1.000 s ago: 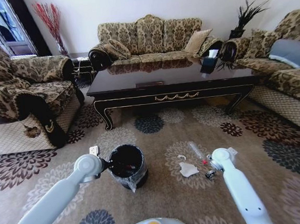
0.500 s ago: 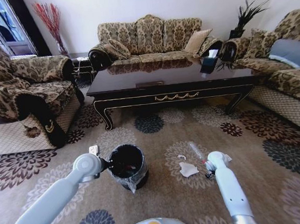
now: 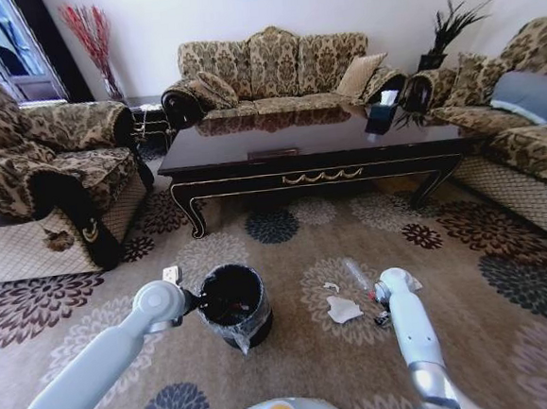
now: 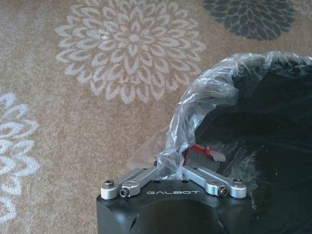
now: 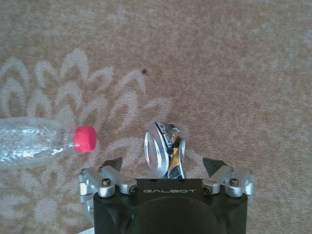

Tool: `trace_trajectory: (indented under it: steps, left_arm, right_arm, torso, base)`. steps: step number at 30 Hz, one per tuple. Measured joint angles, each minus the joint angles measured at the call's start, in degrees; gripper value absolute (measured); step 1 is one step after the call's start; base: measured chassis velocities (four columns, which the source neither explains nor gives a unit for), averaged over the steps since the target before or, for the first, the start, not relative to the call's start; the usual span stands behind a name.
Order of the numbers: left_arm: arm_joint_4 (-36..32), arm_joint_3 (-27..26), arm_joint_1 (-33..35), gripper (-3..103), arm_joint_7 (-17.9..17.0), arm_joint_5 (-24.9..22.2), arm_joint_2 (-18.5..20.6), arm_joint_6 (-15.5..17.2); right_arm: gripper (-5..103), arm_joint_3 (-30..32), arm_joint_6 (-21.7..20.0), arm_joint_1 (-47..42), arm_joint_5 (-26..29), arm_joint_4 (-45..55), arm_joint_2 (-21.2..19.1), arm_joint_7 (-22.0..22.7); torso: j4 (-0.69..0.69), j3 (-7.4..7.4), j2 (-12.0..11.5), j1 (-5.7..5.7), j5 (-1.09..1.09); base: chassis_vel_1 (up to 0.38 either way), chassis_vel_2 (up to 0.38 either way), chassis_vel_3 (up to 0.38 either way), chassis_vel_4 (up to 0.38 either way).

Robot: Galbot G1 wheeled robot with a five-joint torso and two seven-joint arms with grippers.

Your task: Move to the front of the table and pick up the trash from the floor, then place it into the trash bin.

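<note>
The right gripper (image 5: 168, 168) hangs low over the carpet with its fingers (image 5: 113, 168) spread wide, a crushed silvery can (image 5: 165, 148) lying between them, ungripped. A clear bottle (image 5: 34, 141) with a red cap lies just beside it. The left gripper (image 4: 170, 168) is pinched on the bag (image 4: 195, 107) lining the bin (image 3: 234, 302), before the table (image 3: 316, 144).

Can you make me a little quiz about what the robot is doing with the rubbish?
1. True or false: the right gripper is open over a squashed silvery can on the carpet.
2. What colour is the cap on the clear bottle? A blue, B red, C green.
3. Fill the gap: the left gripper is shut on the trash bin's plastic ____.

Key: 1 true; 2 B; 3 bag.
</note>
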Motion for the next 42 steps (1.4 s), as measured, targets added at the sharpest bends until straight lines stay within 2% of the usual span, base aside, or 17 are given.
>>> trace_trajectory:
  steps: [2,5,6,8,9,10,12,13,16,17,18,20,31,35,42]
  left_arm:
    - [-0.07,0.00,0.10,0,-0.01,-0.01,-0.01,0.00]
    - [-0.17,-0.10,0.39,0,-0.03,-0.03,0.03,0.00]
    - [-0.17,-0.10,0.39,0,-0.03,-0.03,0.03,0.00]
    - [-0.17,-0.18,0.41,0,-0.03,-0.03,0.04,0.00]
    - [-0.16,-0.20,0.42,0,-0.03,-0.02,0.04,0.00]
    - [-0.15,-0.23,0.45,0,-0.03,-0.02,0.04,0.00]
    - [-0.14,-0.26,0.52,0,-0.03,-0.01,0.02,0.00]
    - [-0.13,-0.26,0.54,0,-0.03,0.00,0.02,0.00]
    - [-0.13,-0.26,0.54,0,-0.03,0.00,0.02,0.00]
    - [-0.03,-0.36,0.67,0,-0.03,0.14,-0.06,0.00]
    - [-0.03,-0.36,0.67,0,-0.03,0.14,-0.06,0.00]
    - [-0.07,-0.46,1.01,0,-0.03,0.25,-0.06,0.00]
    - [-0.48,-0.61,1.14,0,-0.05,0.36,-0.03,0.00]
    - [0.29,1.61,-1.41,0,-0.06,0.57,-0.82,0.00]
    - [2.94,6.03,-7.31,0,-0.07,0.69,-3.25,0.00]
  right_arm:
    - [90,0.33,-0.09,0.16,-0.15,-0.34,0.09,-0.08]
    - [74,1.68,-0.46,0.86,-0.68,-2.26,0.24,-0.63]
    - [74,1.68,-0.46,0.86,-0.68,-2.26,0.24,-0.63]
    - [64,1.87,-0.71,1.01,-0.72,-2.67,0.15,-0.86]
    - [64,1.89,-0.81,1.02,-0.72,-2.79,0.09,-0.88]
    - [52,1.93,-0.85,1.04,-0.70,-2.92,0.02,-0.89]
    - [52,1.99,-0.86,1.04,-0.67,-3.01,-0.05,-0.90]
    - [47,2.00,-0.87,1.03,-0.66,-3.03,-0.07,-0.90]
    - [47,2.00,-0.87,1.03,-0.66,-3.03,-0.07,-0.90]
    - [31,2.01,-0.90,0.82,-0.60,-3.06,-0.23,-0.91]
    - [31,2.01,-0.90,0.82,-0.60,-3.06,-0.23,-0.91]
    - [24,1.92,-0.95,0.18,-0.56,-2.73,-0.32,-1.01]
    - [24,0.86,-1.44,-2.10,2.73,1.34,-1.78,1.06]
    - [24,-1.14,-2.03,-6.31,5.52,8.25,-4.54,2.55]
    - [24,-3.07,-3.67,-13.28,5.81,21.83,-7.93,2.10]
  torso:
    - [0.00,0.00,0.00,0.00,-0.01]
    - [0.00,0.00,0.00,0.00,-0.01]
    - [0.00,0.00,0.00,0.00,-0.01]
    - [0.00,0.00,0.00,0.00,-0.01]
    - [0.00,0.00,0.00,0.00,-0.01]
    - [0.00,0.00,0.00,0.00,-0.01]
    - [0.00,0.00,0.00,0.00,-0.01]
    - [0.00,0.00,0.00,0.00,-0.01]
    - [0.00,0.00,0.00,0.00,-0.01]
    - [0.00,0.00,0.00,0.00,-0.02]
    - [0.00,0.00,0.00,0.00,-0.02]
    - [0.02,-0.01,0.01,0.00,-0.02]
    - [-0.01,0.00,0.01,0.00,0.00]
    - [0.00,0.00,0.01,0.00,0.00]
    - [-0.01,0.00,0.01,0.00,0.01]
  base:
    - [0.000,0.000,0.000,0.000]
    - [0.000,0.000,0.000,0.000]
    - [0.000,0.000,0.000,0.000]
    - [0.000,0.000,0.000,0.000]
    - [0.000,0.000,0.000,0.000]
    - [0.000,0.000,0.000,0.000]
    - [0.000,0.000,0.000,0.000]
    - [0.000,0.000,0.000,0.000]
    - [0.000,0.000,0.000,0.000]
    - [0.000,0.000,0.000,0.000]
    - [0.000,0.000,0.000,0.000]
    - [0.000,0.000,0.000,0.000]
    - [0.000,0.000,0.000,0.000]
    - [0.000,0.000,0.000,0.000]
    - [0.000,0.000,0.000,0.000]
